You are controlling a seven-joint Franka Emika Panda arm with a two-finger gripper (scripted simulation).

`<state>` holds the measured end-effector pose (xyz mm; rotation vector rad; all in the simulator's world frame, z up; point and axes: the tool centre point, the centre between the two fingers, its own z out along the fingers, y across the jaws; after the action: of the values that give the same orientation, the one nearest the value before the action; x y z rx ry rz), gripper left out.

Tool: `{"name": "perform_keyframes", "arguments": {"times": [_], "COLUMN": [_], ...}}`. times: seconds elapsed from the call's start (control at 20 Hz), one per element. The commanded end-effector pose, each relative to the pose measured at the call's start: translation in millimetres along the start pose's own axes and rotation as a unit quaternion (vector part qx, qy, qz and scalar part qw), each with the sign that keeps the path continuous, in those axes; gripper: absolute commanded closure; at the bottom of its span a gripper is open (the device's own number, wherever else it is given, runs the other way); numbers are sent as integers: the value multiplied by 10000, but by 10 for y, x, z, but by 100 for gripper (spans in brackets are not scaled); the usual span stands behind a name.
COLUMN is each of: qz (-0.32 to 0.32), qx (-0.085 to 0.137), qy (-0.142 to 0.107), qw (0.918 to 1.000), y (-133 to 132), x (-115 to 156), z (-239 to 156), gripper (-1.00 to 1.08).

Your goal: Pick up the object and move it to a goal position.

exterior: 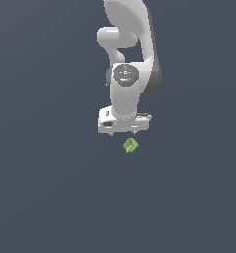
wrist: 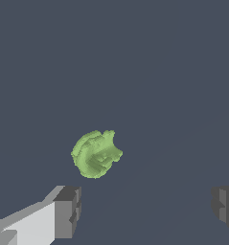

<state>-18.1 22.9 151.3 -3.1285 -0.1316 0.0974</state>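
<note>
Fingers first — two in the wrist view, one grey-tipped on a white body (wrist: pixel 68 210), the other only a grey tip at the frame edge (wrist: pixel 225 206). They stand wide apart with nothing between them, so the gripper (exterior: pixel 122 133) is open and empty. In the exterior view only two short tips show under the hand, one near each end of the white bar.

Arm pose: one white Franka arm (exterior: pixel 127 59), entering from the top of the exterior view, links stacked over each other, wrist and hand pointing straight down at the surface (exterior: pixel 50 197). Hand bar runs across the frame, roughly level, slightly tilted. Gripper hangs just above the object, not touching it.

Count: one arm, one gripper, two fingers, one object.

Object (exterior: pixel 131 146) — a tiny light-green blocky lump with darker green grooves, far smaller than the hand. It lies on the plain dark grey surface just below the gripper in the exterior view and a bit toward the exterior view's right of its centre, near the finger on that side. In the wrist view the object (wrist: pixel 96 154) lies beyond the finger tips, closer to the white-bodied finger than to the other, outside the gap line between them.

Orientation: shape is near-round and irregular with a notch on one side; grooves run diagonally across it. Long axis — cannot tell, too compact.
</note>
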Motion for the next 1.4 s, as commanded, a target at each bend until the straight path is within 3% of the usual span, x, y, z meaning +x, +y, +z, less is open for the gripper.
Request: {"name": "perform_keyframes", "arguments": {"times": [0.0, 0.5, 0.9, 1.35], "qz": [0, 116, 232, 834], "qx": [0, -169, -154, -124], "qy": [0, 101, 102, 130], "qw": [10000, 9997, 9996, 9964], "y": [0, 315, 277, 177], "x": [0, 72, 68, 65], "z": [0, -56, -37, 36], "gripper": [-92, -92, -92, -92]}}
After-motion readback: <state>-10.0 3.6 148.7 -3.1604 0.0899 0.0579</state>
